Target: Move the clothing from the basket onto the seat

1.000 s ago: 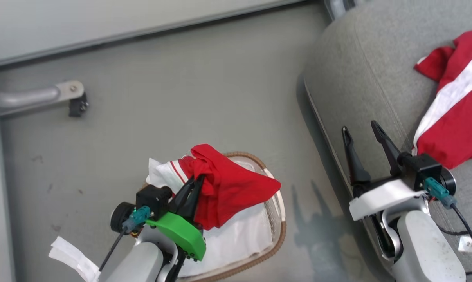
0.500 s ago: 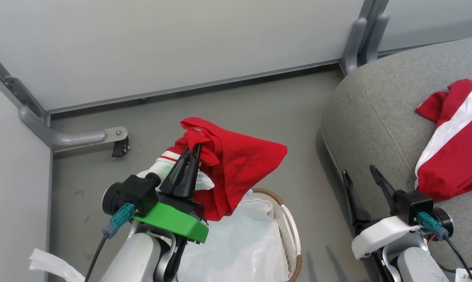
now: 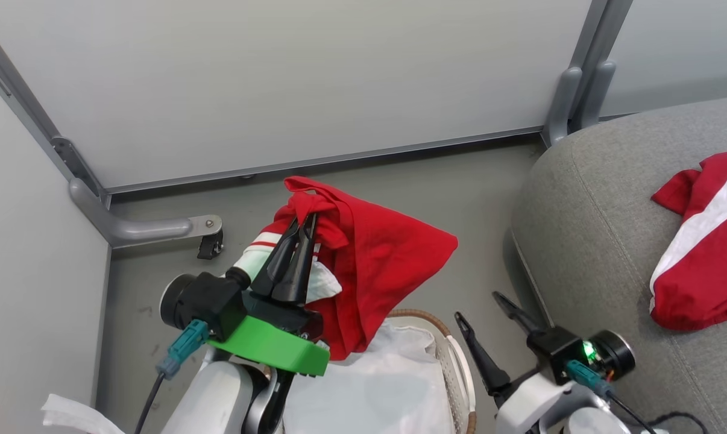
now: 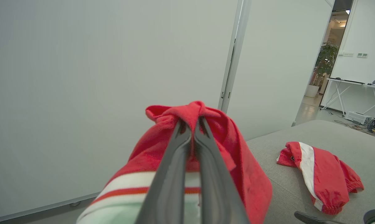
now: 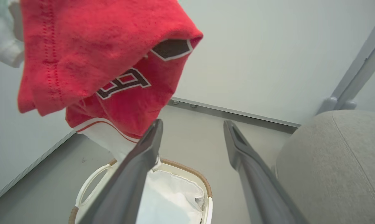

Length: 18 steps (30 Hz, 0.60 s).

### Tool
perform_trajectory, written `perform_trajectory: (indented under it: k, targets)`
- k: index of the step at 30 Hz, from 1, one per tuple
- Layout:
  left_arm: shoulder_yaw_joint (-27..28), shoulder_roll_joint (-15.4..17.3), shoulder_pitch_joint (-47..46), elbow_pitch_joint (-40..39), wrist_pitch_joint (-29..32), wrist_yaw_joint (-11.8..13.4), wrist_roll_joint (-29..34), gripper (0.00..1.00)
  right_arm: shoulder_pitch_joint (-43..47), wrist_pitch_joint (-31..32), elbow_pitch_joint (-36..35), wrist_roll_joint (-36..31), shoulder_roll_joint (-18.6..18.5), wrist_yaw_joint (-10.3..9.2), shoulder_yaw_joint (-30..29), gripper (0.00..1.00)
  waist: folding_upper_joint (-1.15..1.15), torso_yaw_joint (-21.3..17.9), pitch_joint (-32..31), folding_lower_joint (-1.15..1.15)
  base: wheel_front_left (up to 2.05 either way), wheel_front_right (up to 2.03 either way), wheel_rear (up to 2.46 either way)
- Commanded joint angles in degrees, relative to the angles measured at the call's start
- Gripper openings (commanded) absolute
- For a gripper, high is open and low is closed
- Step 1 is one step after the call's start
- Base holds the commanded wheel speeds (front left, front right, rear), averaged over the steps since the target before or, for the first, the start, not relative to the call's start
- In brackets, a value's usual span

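My left gripper (image 3: 303,220) is clamping a red garment (image 3: 387,265), dangling it above the basket (image 3: 457,361). My right gripper (image 3: 477,305) is hanging open between basket and seat (image 3: 592,229), where a second garment (image 3: 707,259) is lying.

Only one bit of lettering we can actually read: in the right wrist view, the hanging red garment (image 5: 91,62) has a big block capital "A" (image 5: 125,82) printed on it, black with a white outline, sitting tilted where the cloth folds. Up and to the right of it, tucked under the fold, we see part of a second black character (image 5: 172,49) with the same white outline, but the fold hides too much for us to name it. In the left wrist view, the striped garment (image 4: 324,171) on the seat (image 4: 315,130) has a small dark mark (image 4: 292,158), maybe a tag, way too tiny for us to read.
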Motion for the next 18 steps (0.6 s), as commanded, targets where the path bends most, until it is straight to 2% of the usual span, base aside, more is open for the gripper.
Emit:
perform_trajectory:
  k: [1,9,18]
  targets:
    - [0.0,0.0,0.9,-0.2,-0.2,-0.2,0.5,0.0,-1.8,0.0,-0.6,0.0,-1.6,-0.07,1.6,1.0,0.0,0.1,0.1,0.0,0.0,0.0,0.0]
    - [-0.1,-0.2,1.1,0.0,-0.2,-0.2,0.5,0.0,-6.9,0.0,-1.5,5.1,-5.2,-0.07,10.9,1.0,0.0,0.4,-0.1,0.0,0.0,0.0,0.0]
    - [-1.0,-0.3,0.4,-0.2,-0.2,-0.2,0.5,0.0,-9.7,0.0,0.5,7.6,-4.0,-0.07,14.6,1.0,0.0,1.1,0.3,0.0,0.0,0.0,0.0]
